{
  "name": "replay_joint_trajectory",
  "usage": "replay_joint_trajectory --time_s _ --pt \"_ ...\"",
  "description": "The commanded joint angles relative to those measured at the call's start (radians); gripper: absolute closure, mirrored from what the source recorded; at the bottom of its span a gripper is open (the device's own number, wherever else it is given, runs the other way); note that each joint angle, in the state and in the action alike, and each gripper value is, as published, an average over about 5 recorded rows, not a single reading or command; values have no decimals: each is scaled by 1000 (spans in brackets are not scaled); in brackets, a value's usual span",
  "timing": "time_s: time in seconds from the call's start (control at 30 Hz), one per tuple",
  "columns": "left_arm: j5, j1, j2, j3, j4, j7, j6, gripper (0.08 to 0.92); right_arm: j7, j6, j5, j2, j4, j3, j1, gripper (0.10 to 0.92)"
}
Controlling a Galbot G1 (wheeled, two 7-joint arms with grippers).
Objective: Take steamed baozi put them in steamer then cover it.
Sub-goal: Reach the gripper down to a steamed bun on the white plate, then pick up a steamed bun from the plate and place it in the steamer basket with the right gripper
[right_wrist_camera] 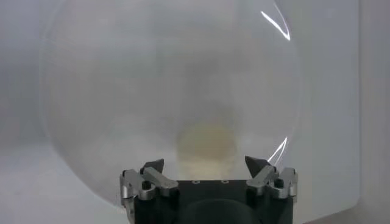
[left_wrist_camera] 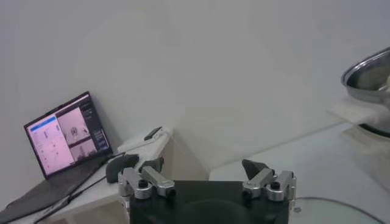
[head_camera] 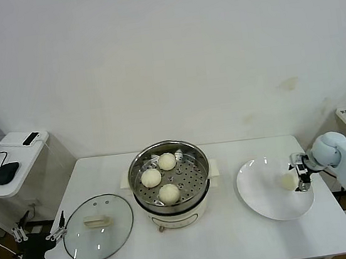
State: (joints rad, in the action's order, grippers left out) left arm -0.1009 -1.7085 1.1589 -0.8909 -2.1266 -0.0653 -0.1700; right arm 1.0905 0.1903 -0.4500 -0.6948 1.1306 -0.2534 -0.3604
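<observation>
Fetching the fourth and last bun, with three already in the steamer and the lid not yet on

Wide white tabletop (head_camera: 237,241), smooth and matt, carrying everything

Near the middle of the tabletop, toward its back edge: steamer (head_camera: 169,175), a round shiny steel basket with a holed floor on a cream pot base with side handles; three smooth, round, cream-white buns (head_camera: 169,194) resting inside, close together

Toward the tabletop's left front corner: lid (head_camera: 98,228), flat round clear glass with a metal rim and a cream bar handle, lying apart from the steamer

Toward the right edge: plate (head_camera: 259,188), shallow, glossy white, lying flat

On the plate's right part: last bun (head_camera: 288,180), soft-looking and plump

Right gripper (head_camera: 302,175) over that part of the plate, fingers spread on either side of the bun (right_wrist_camera: 206,143) and not yet pressing it

Left gripper (left_wrist_camera: 207,176) parked off the left front corner beside the lid, fingers spread, holding nothing

Next, by the look of it: gentle squeeze on the yielding dough, lift, carry to the open gap in the basket; then lid by its handle
</observation>
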Motion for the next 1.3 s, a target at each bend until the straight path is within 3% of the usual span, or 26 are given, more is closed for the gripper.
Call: replay_joint_trajectory --time_s 0.03,0.53,0.97,1.3 --pt "0 0 1 -1 3 0 0 177 -9 2 -34 -43 -63 2 5 233" --pt "-3 -8 0 -12 -5 1 1 177 23 46 34 -2 9 -45 41 431" --pt "-11 -8 -6 -17 -20 1 0 177 56 160 363 172 268 -408 475 440" --pt "-8 -2 -4 -12 -29 -1 -1 177 -8 318 633 33 426 -661 842 430"
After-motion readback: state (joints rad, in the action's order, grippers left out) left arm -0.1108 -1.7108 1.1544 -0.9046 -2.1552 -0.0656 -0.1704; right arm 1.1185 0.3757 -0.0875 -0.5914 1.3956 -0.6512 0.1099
